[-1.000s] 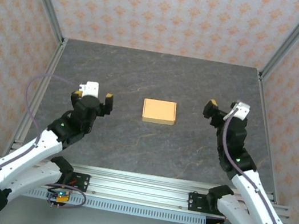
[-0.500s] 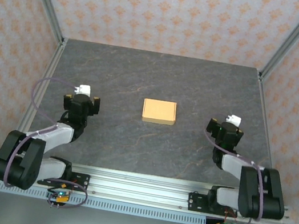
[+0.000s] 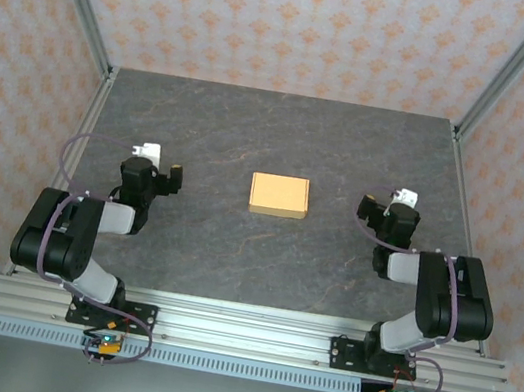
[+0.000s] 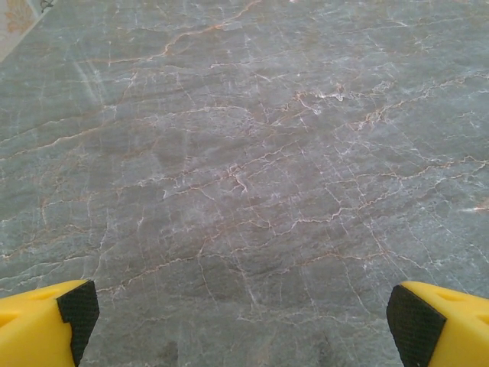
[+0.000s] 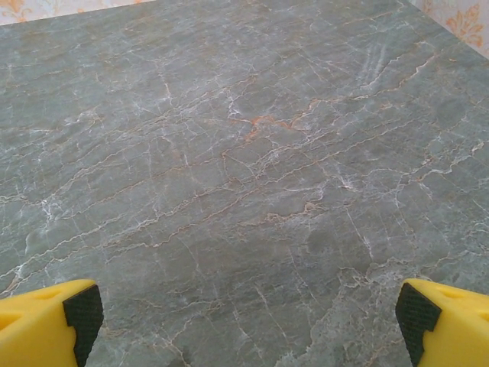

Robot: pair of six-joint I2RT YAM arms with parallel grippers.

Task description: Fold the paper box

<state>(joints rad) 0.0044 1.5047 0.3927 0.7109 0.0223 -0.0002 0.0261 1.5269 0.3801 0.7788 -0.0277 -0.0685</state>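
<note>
Newly changed: both arms have lowered their grippers toward the desk; a second ago they held them higher, and now their links stand bunched by the mounts.
Unchanged: the paper box (image 3: 279, 195) lies on the same spot as before.
Box place: mid-desk, flat on the grey veined desk (image 3: 284, 129), between the two arms and well apart from each.
Box axis: its long side runs left to right, nearly parallel to the desk's near edge; the short side runs front to back.
Left end effector (image 3: 151, 173): left of the box, jaws spread wide, holding nothing; its wrist view has the yellow fingers (image 4: 46, 325) at the far corners with bare desk between.
Right end effector (image 3: 388, 216): right of the box, jaws likewise wide and empty; its fingers (image 5: 46, 321) sit at the corners over bare desk.
</note>
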